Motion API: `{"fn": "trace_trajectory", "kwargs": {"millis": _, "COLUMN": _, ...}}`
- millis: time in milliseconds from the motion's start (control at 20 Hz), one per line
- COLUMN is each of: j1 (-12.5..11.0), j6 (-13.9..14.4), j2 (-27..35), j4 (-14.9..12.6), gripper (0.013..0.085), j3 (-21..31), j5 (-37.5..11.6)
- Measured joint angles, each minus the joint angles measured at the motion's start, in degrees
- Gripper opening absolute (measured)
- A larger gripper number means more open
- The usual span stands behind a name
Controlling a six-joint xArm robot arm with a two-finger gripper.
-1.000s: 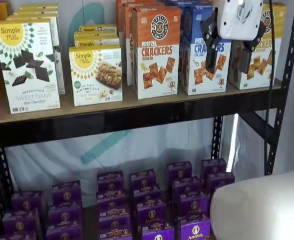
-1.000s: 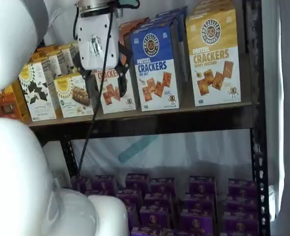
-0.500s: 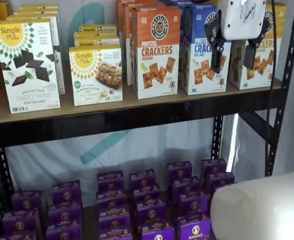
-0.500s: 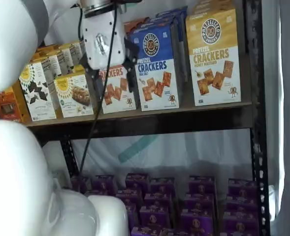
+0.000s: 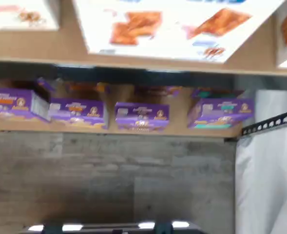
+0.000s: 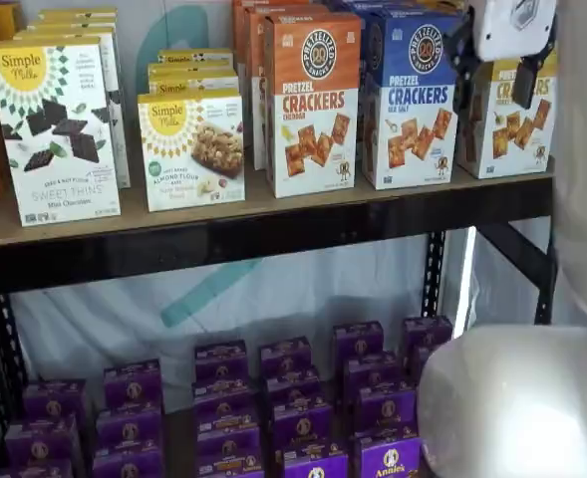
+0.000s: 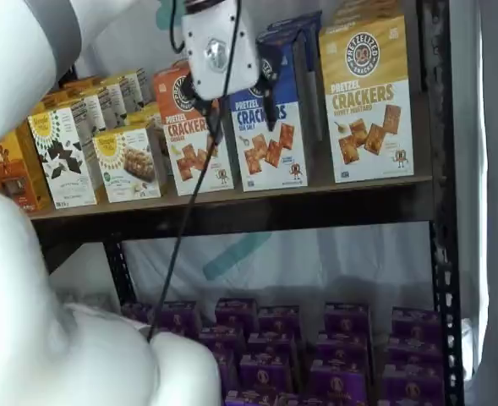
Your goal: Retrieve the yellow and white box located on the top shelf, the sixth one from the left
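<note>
The yellow and white box (image 6: 517, 129) (image 7: 367, 97) stands upright at the right end of the top shelf (image 6: 273, 229) (image 7: 274, 211). It shows pretzel crackers and a round black logo. My gripper (image 6: 492, 75) (image 7: 242, 118) hangs in front of the shelf with its white body high and a plain gap between its black fingers, holding nothing. In a shelf view it covers the yellow box's upper left part; in the other it lies over the blue-topped carton (image 7: 270, 127). The wrist view shows a white carton face with crackers (image 5: 172, 24); I cannot tell which carton.
An orange-topped cracker carton (image 6: 313, 100) and a blue-topped one (image 6: 408, 100) stand left of the yellow box, with Simple Mills boxes (image 6: 59, 129) further left. Small purple boxes (image 6: 293, 408) (image 5: 141, 114) fill the lower level. The black upright (image 7: 439, 169) stands right of the yellow box.
My gripper has moved right and a little up along the top shelf, from in front of the blue-topped carton towards the yellow box. The boxes have not moved.
</note>
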Motion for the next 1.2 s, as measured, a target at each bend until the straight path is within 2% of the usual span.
{"fn": "trace_trajectory", "kwargs": {"millis": 200, "j1": -4.62, "j6": -4.45, "j2": 2.29, "j4": 0.12, "gripper": 0.0850, "j3": -1.71, "j5": -3.01}}
{"fn": "trace_trajectory", "kwargs": {"millis": 550, "j1": -11.62, "j6": -10.78, "j2": 7.57, "j4": 2.70, "gripper": 0.0850, "j3": -6.11, "j5": -5.62}}
{"fn": "trace_trajectory", "kwargs": {"millis": 800, "j1": -14.71, "j6": -13.56, "j2": 10.88, "j4": 4.56, "gripper": 0.0850, "j3": -8.98, "j5": -6.35}}
{"fn": "trace_trajectory", "kwargs": {"millis": 1200, "j1": -17.96, "j6": -16.47, "j2": 13.90, "j4": 7.34, "gripper": 0.0850, "j3": -11.10, "j5": -7.27}}
